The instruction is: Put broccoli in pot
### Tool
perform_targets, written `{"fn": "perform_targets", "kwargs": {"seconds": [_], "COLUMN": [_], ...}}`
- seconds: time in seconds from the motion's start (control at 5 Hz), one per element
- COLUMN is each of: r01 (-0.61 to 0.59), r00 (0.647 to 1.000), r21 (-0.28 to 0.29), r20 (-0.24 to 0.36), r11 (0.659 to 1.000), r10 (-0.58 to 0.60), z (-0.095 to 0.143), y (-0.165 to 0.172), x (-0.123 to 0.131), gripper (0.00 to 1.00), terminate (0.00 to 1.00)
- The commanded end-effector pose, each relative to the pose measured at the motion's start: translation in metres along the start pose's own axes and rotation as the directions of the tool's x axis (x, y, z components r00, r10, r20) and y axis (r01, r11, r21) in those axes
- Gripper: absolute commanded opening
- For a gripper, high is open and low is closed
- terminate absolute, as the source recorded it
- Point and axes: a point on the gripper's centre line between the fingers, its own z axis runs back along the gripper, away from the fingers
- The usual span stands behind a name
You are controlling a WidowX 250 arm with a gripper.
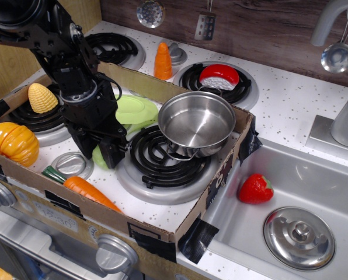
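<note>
The broccoli (98, 157) is a small pale green lump on the stovetop, at the left edge of the front burner, and only part of it shows. My black gripper (97, 153) is lowered over it with one finger on each side; the jaws look open around it. The pot (196, 122) is shiny steel and empty. It stands on the front burner's far right side, against the cardboard wall, to the right of my gripper.
A light-green plate (136, 111) lies behind the gripper. A carrot (90, 192) and a small round steel disc (70, 164) lie in front. A pumpkin (10, 143) and corn (41, 98) sit left. A cardboard box wall (162, 226) surrounds the stove. The sink holds a strawberry (256, 189) and lid (298, 237).
</note>
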Motion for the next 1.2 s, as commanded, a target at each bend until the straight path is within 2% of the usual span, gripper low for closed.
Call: {"fn": "perform_targets", "kwargs": {"seconds": [0.0, 0.2, 0.4, 0.6, 0.8, 1.0], "r01": [-0.030, -0.059, -0.084, -0.067, -0.042, -0.025], "r00": [0.999, 0.996, 0.993, 0.989, 0.988, 0.988], "r21": [0.088, 0.084, 0.037, -0.072, -0.109, -0.120], "r20": [0.031, 0.064, 0.086, 0.127, 0.144, 0.148], "r11": [0.996, 0.995, 0.996, 0.995, 0.993, 0.992], "r10": [0.028, 0.054, 0.080, 0.076, 0.058, 0.043], "z": [0.083, 0.117, 0.129, 0.114, 0.103, 0.095], "y": [0.007, 0.003, -0.021, -0.043, -0.056, -0.069], "x": [0.032, 0.046, 0.057, 0.062, 0.072, 0.080], "gripper": [0.00, 0.00, 0.00, 0.00, 0.00, 0.00], "terminate": [0.00, 0.00, 0.00, 0.00, 0.00, 0.00]}}
